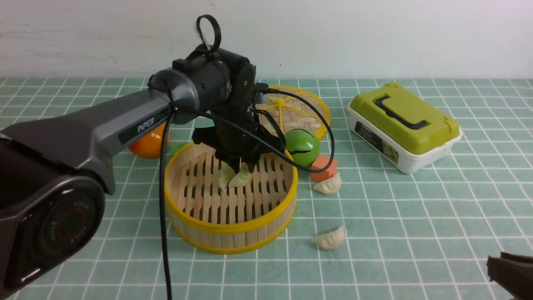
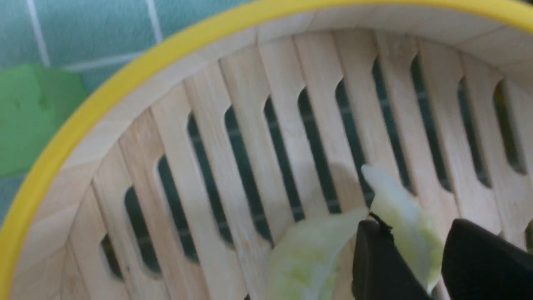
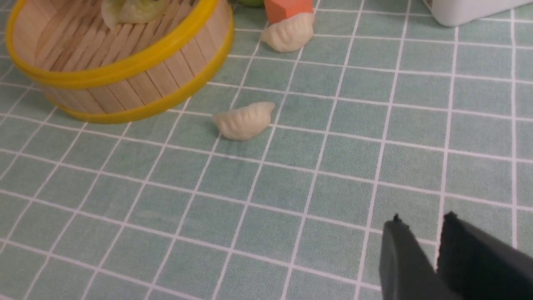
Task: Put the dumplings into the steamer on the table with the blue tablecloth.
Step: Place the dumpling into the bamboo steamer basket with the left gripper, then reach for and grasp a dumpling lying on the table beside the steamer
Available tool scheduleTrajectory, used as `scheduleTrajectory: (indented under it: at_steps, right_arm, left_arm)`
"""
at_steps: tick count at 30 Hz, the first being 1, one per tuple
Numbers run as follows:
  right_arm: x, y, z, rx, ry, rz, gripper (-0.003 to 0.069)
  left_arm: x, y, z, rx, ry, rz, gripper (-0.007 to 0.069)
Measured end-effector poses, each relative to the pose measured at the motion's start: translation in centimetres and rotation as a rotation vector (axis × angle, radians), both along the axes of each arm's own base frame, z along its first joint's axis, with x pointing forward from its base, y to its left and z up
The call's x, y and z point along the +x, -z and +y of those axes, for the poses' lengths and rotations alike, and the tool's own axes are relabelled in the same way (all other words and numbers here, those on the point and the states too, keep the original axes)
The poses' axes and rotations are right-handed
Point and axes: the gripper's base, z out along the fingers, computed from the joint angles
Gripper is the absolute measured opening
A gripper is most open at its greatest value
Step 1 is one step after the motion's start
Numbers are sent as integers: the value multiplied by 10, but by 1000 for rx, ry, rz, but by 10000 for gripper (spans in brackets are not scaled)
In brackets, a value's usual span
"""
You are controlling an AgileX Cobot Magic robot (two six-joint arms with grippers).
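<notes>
Steamer has 2 green dumplings; L tool grips one. R tool slightly ajar, empty.

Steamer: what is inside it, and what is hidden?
Inside the steamer: one loose pale green dumpling and a second dumpling between the left gripper's fingers. The gripper hides whatever lies behind them.

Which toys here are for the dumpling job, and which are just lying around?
For the job: gripped green dumpling, loose green dumpling, steamer, woven lid, far white dumpling, near white dumpling, grid cloth.
Just lying about: green fruit, orange cube, orange fruit, green-lidded box.
</notes>
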Motion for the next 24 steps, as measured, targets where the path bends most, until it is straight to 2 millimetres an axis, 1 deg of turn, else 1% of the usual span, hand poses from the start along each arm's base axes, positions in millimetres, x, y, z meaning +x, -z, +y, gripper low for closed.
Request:
scheduleTrajectory:
  at_steps: [4,7,9,10,11,12,13,14,16,17,18,19,20,21,23,24]
  right_arm:
    - [0,0,1,18,4,3,149]
    - [-1,-1,3,51,-1,9,150]
    - [-2,0,9,64,-43,22,154]
    - [-3,0,11,55,-74,33,156]
    - [-4,0,14,46,-109,47,158]
    - [-3,2,20,28,-172,86,162]
    - [-3,1,21,26,-179,87,162]
    - [2,2,29,13,-254,161,171]
    - [13,-2,37,19,-296,224,185]
    - [16,-1,38,19,-299,240,187]
    - [32,-6,44,33,-309,278,211]
    - [40,-5,47,37,-309,302,227]
    - [51,-6,50,43,-307,320,250]
    - [62,-9,53,47,-306,324,270]
    - [87,-8,60,47,-302,359,326]
    - [96,-8,63,49,-300,368,340]
  left_arm:
    - [-1,0,1,-2,-24,16,233]
    - [-4,-13,2,-14,-23,-7,238]
    - [-10,-42,5,-34,-11,-55,238]
    - [-12,-48,6,-35,-3,-64,238]
    - [-18,-66,9,-39,11,-89,238]
    - [-27,-89,14,-45,27,-120,238]
    - [-31,-98,16,-50,33,-134,238]
    - [-48,-130,24,-62,47,-161,238]
    - [-71,-162,34,-88,60,-182,238]
    - [-76,-169,37,-95,61,-192,238]
    - [-98,-185,46,-111,86,-190,238]
    - [-106,-189,50,-117,91,-191,238]
    - [-126,-199,57,-142,113,-200,238]
    - [-133,-197,60,-146,119,-192,238]
    - [-160,-196,72,-173,127,-212,238]
    - [-170,-199,77,-183,128,-230,238]
